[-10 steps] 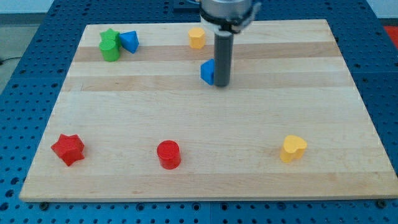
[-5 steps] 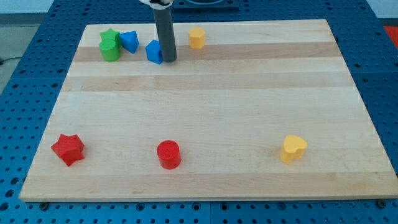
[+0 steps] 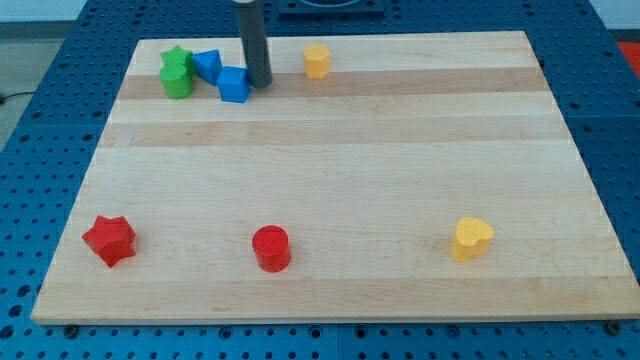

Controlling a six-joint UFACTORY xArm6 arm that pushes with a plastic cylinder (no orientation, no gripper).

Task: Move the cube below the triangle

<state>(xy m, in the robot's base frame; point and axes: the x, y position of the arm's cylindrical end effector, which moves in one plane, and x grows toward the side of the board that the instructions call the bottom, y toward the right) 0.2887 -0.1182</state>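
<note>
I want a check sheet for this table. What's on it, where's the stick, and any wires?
Surface: wooden board on a blue perforated table.
Job's things: blue cube sits just below and right of the blue triangle, close to it.
Clutter: green star against the triangle's left; yellow block at the top; red star, red cylinder and yellow heart along the bottom.
Grippers: none; my tip rests at the cube's right edge.
Cables: a short dark wire at the left edge, beside the table.
Surroundings: grey floor at the upper left, something red at the upper right edge.
</note>
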